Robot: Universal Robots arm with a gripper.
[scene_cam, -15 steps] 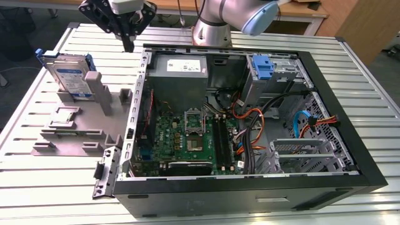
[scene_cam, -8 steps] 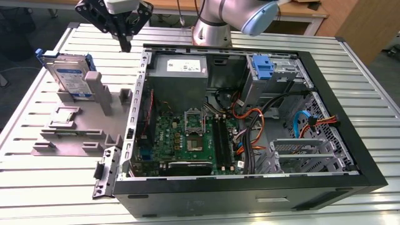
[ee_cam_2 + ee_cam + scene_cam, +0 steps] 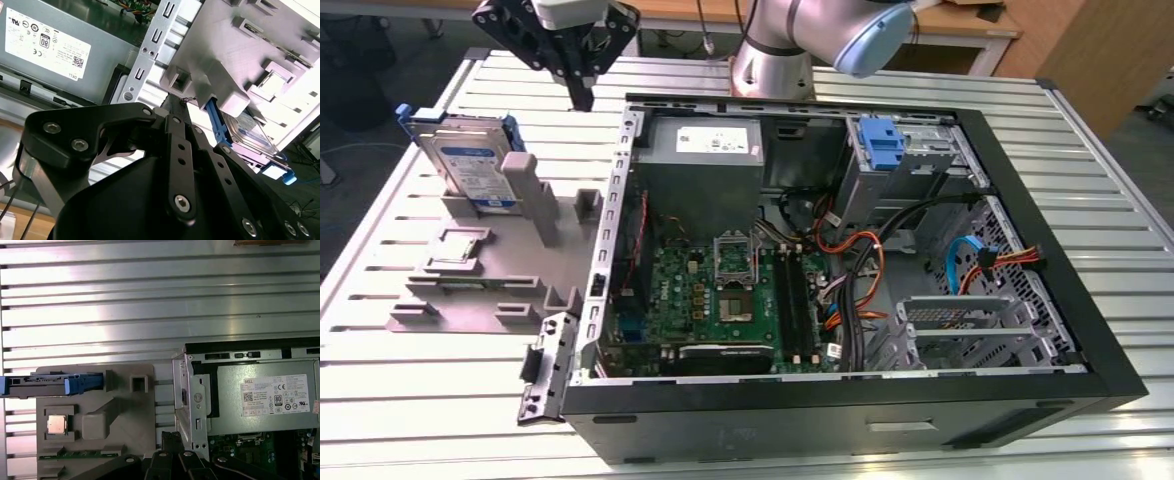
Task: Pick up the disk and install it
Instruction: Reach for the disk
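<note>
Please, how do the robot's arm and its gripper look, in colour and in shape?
The arm is a round silver-grey tube with a pale blue joint cap. The gripper is black, made of flat linked bars held by silver screws, and narrows towards its tip.

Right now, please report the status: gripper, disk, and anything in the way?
Gripper shut, empty, above table between grey holder and computer case. Disk upright in holder, untouched. Holder's post close beside disk.

The disk (image 3: 464, 160) stands on edge in a holder (image 3: 467, 292) on the surface (image 3: 427, 400), to the exterior view's left of the open computer case (image 3: 1107, 345). The hand (image 3: 578, 98) hangs above the surface, between disk and case.
</note>
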